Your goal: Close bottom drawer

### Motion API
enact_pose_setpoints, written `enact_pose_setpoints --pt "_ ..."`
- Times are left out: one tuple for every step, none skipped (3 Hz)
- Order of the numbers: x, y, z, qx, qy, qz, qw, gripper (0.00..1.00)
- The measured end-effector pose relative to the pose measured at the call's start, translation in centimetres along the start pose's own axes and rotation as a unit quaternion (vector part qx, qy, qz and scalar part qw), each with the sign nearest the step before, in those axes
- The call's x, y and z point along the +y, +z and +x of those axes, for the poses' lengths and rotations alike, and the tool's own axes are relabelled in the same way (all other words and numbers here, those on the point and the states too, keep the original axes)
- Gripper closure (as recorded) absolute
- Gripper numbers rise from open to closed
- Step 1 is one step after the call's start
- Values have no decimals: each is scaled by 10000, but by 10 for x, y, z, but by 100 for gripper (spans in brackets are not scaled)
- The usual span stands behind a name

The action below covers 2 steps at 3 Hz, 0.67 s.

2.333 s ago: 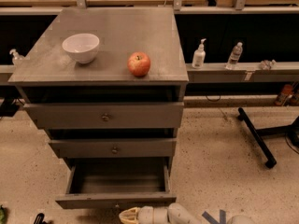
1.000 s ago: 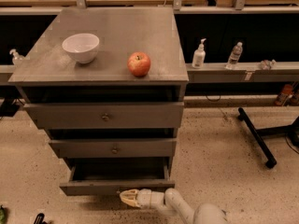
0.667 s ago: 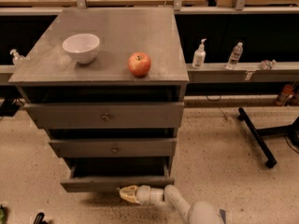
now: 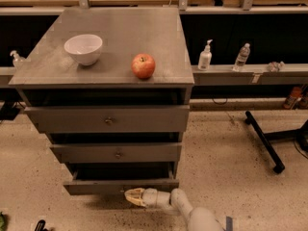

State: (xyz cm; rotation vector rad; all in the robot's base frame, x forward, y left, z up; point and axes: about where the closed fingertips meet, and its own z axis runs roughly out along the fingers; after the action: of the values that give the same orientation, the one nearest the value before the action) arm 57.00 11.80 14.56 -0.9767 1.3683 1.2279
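Note:
The bottom drawer (image 4: 120, 186) is the lowest of three grey drawers in the cabinet. It stands about half open, with a wide dark gap showing above its low front panel. My gripper (image 4: 134, 197) is pale and pointed, low in the view, and its tip rests against the middle of that front panel. My arm (image 4: 192, 214) runs off to the lower right. The middle drawer (image 4: 116, 153) and the top drawer (image 4: 108, 119) sit above it.
A white bowl (image 4: 83, 48) and a red apple (image 4: 143, 65) stand on the cabinet top (image 4: 120, 23). Bottles (image 4: 205, 56) line a low shelf on the right. A black stand leg (image 4: 263, 139) lies on the speckled floor at the right.
The bottom drawer has slid from wide open to about half open. My gripper has moved forward with it, staying against the front panel.

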Motion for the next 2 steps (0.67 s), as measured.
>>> enact_pose_setpoints --pt "-2 0 -1 24 -56 -3 10000 100" --pt "-17 -6 -9 172 -451 6 9988 100"
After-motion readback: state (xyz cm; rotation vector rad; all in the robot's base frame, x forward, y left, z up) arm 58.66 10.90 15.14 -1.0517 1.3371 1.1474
